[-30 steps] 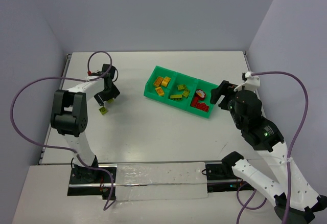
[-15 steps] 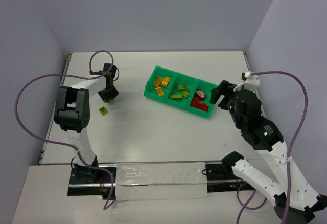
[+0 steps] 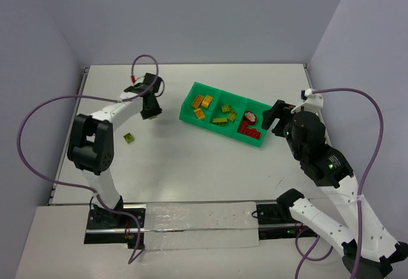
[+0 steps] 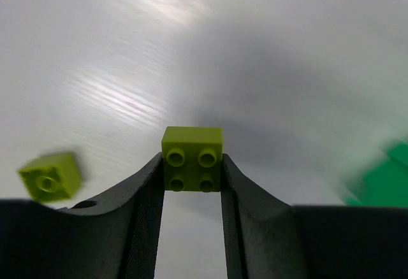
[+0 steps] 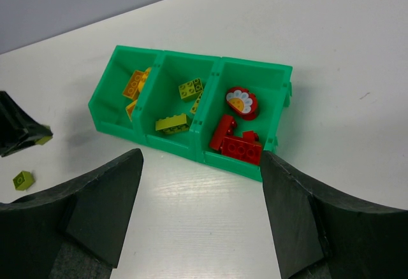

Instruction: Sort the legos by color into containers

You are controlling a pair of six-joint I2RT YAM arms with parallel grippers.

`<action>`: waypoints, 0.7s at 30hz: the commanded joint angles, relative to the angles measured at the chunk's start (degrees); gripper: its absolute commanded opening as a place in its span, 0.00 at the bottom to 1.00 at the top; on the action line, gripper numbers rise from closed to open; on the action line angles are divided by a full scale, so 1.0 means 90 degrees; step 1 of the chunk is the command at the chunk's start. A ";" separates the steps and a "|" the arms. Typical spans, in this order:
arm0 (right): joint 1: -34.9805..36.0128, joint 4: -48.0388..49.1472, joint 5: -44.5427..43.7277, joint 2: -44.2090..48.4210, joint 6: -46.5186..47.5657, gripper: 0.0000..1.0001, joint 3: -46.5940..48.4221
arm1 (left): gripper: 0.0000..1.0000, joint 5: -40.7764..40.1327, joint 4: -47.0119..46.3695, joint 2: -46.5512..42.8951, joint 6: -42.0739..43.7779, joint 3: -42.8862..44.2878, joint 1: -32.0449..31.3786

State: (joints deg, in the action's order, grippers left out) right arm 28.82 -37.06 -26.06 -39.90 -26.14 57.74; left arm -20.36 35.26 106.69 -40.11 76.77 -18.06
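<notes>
My left gripper is shut on a small olive-green lego, held off the table to the left of the green tray. A second olive-green lego lies on the table in front of it, also seen low on the left in the left wrist view. The tray's left compartment holds yellow-orange legos, the middle one olive-green legos, the right one red legos and a red piece with a white flower on it. My right gripper hangs open just right of the tray with nothing between its fingers.
The tray stands slanted at the middle back of the white table. Grey walls close in the table at the back and sides. Purple cables loop above both arms.
</notes>
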 commanded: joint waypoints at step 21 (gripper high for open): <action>-0.0018 -0.0197 -0.0338 0.0363 -0.0013 0.81 0.0265 | 0.24 0.1347 0.0077 0.2601 0.0186 0.5376 -0.3179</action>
State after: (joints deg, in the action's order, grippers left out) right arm 28.82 -38.70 -27.13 -37.11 -26.76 57.87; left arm -10.26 36.24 127.92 -37.86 119.14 -46.69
